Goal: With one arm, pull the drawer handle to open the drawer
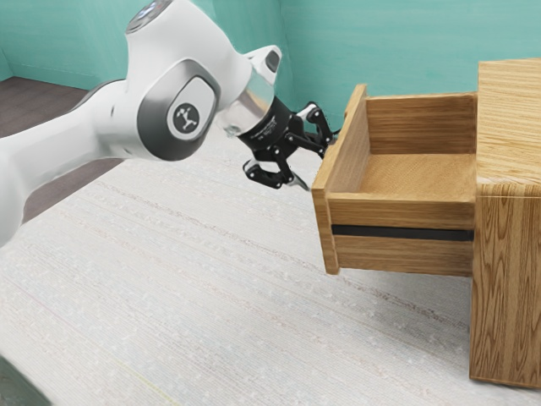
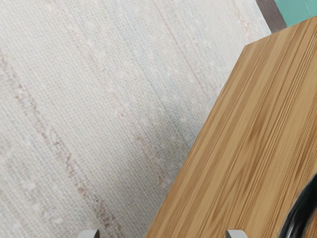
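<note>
Drawer [image 1: 401, 211] is seen well out of the cabinet [image 1: 507, 254], with its inside floor exposed, so the pull is judged mostly or fully done. What is left, if anything, is the last travel and the release.

End effector [image 1: 311, 158] is held just beside the drawer front [image 2: 247, 148], fingers spread, nothing pinched. A dark blur [image 2: 302, 213], probably the handle, is seen outside the fingers.

Open floor [image 1: 211, 296] is available behind the arm for retreat. The front panel's top corner and lower edge are to be cleared.
</note>
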Controlling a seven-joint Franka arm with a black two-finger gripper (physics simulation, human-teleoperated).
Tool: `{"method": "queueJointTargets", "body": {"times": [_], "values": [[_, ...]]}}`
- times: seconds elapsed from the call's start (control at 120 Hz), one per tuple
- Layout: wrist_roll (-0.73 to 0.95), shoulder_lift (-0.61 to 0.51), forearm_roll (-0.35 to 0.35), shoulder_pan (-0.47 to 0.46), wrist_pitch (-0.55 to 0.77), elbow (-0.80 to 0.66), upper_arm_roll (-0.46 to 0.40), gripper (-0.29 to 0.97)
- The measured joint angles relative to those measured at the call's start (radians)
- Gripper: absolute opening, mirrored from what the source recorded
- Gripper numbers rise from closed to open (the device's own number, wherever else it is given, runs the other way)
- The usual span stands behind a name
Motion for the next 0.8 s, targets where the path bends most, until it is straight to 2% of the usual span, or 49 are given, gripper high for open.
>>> {"method": "queueJointTargets", "body": {"times": [0.6, 0.7, 0.8], "values": [[0.016, -0.064, -0.033, 0.077, 0.007, -0.071, 0.001, 0.26], [0.017, -0.081, -0.034, 0.065, 0.007, -0.091, 0.029, 0.26], [0.018, -0.099, -0.037, 0.12, 0.005, -0.111, -0.004, 0.25]]}}
